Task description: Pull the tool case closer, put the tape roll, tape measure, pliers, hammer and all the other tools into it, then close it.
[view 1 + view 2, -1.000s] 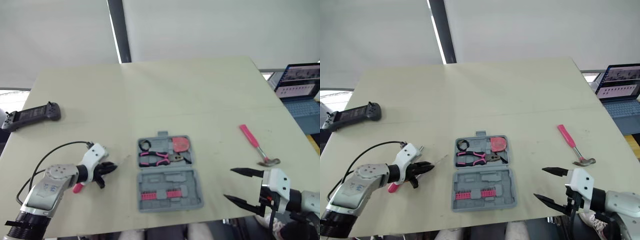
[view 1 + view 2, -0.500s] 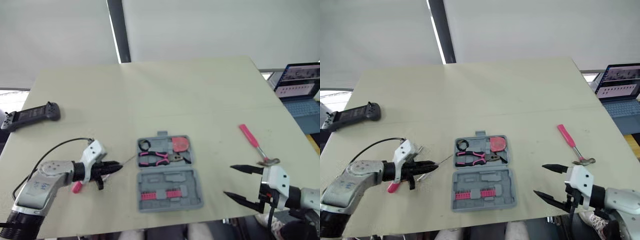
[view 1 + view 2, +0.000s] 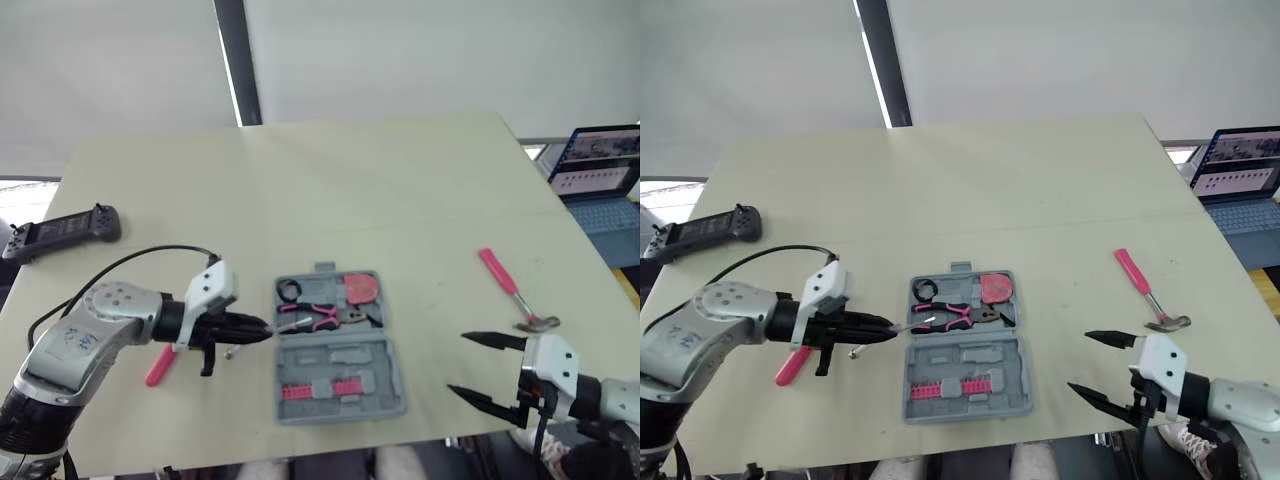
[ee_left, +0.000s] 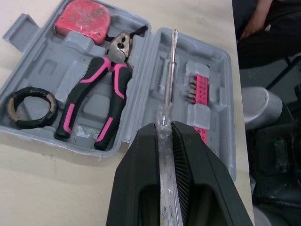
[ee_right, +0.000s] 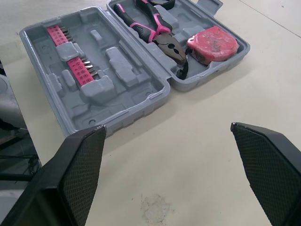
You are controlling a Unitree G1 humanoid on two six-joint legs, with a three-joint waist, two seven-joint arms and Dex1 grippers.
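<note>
The grey tool case lies open near the table's front edge. It holds a black tape roll, pink-handled pliers, a pink tape measure and a pink bit strip. My left gripper is shut on a clear-handled screwdriver at the case's left side, with the shaft reaching over the case. A pink-handled tool lies on the table under my left arm. The pink-handled hammer lies right of the case. My right gripper stands open, right of the case and nearer than the hammer.
A black game controller lies at the table's far left. A laptop sits off the table's right edge. The held screwdriver's rear end shows just below my left gripper.
My left gripper has moved right to the case with the screwdriver in it. The pink-handled tool stayed on the table. The right gripper has barely moved.
</note>
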